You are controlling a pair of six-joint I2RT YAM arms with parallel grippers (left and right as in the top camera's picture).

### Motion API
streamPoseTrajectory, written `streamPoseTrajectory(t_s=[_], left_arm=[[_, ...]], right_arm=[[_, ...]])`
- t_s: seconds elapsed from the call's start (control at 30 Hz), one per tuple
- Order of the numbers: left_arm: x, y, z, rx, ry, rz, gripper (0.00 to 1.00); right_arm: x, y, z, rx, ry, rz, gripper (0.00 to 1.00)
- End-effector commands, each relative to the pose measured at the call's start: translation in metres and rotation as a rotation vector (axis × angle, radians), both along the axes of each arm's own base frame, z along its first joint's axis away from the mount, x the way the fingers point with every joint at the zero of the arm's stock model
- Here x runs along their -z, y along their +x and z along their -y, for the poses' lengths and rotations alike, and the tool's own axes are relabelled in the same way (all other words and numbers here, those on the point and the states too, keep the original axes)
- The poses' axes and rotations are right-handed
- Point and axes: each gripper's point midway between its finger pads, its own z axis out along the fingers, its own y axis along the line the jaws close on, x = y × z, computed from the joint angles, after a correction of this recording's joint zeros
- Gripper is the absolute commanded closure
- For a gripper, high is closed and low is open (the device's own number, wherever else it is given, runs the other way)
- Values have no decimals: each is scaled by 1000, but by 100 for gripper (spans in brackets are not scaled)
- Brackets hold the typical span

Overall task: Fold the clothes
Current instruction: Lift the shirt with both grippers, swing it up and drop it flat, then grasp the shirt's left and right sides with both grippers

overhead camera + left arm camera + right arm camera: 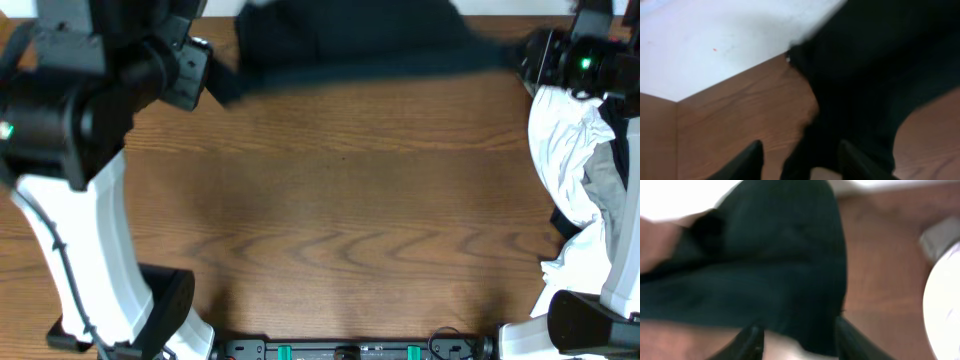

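The black shirt [360, 45] is spread in the air above the far edge of the wooden table [340, 220], its top cut off by the frame. My left gripper [205, 80] is at its left corner and my right gripper [522, 62] at its right corner. In the left wrist view the fingers [801, 160] stand apart with bunched black fabric [875, 60] between them. In the right wrist view the fingers [799, 340] are also apart, over the shirt's edge [775, 255]. No logo or lettering shows.
A pile of white and grey clothes [570, 150] lies at the table's right side, and shows at the right edge of the right wrist view [945, 295]. The table's far edge and pale floor [715, 40] lie just beyond the left gripper.
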Motion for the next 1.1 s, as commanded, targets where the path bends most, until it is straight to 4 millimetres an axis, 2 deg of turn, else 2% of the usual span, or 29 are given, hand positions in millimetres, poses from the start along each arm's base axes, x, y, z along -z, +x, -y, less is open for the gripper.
streamPoseTrajectory(t_s=[0.0, 0.1, 0.3, 0.33, 0.5, 0.57, 0.63, 0.7, 0.77, 0.87, 0.93, 0.97, 1.03, 1.07], left_arm=[[17, -11, -8, -44, 20, -86, 47], [8, -18, -17, -78, 47, -54, 44], [-14, -37, -21, -96, 16, 17, 42], [-16, -38, -21, -109, -1, 28, 37], [-24, -42, -24, -226, -130, 48, 36], [-21, -44, -37, -319, -148, 39, 36], [-21, -45, -61, -470, -157, 53, 36], [-25, -51, -76, -539, -185, 73, 36], [-33, -66, -88, -582, -206, 104, 36], [-40, -105, -106, -652, -229, 141, 30], [-36, -129, -110, -679, -243, 138, 29], [-31, -136, -105, -660, -262, 124, 29], [-15, -136, -89, -570, -287, 68, 29], [0, -131, -79, -519, -297, 16, 29]], right_arm=[[0, -16, -12, -107, -48, -3, 52], [-1, -23, -11, -118, -60, -9, 50], [-7, -31, -10, -114, -77, 6, 42], [-7, -32, -10, -114, -77, 1, 41], [7, -39, -13, -124, -68, -76, 36], [16, -41, -16, -133, -62, -119, 36], [24, -43, -17, -139, -60, -157, 36], [28, -45, -16, -135, -64, -183, 37], [30, -48, -14, -132, -74, -199, 37], [32, -55, -14, -132, -72, -222, 36], [33, -60, -15, -133, -69, -244, 34], [34, -62, -15, -133, -68, -255, 32], [36, -64, -15, -135, -65, -265, 30], [38, -63, -17, -139, -66, -269, 28]])
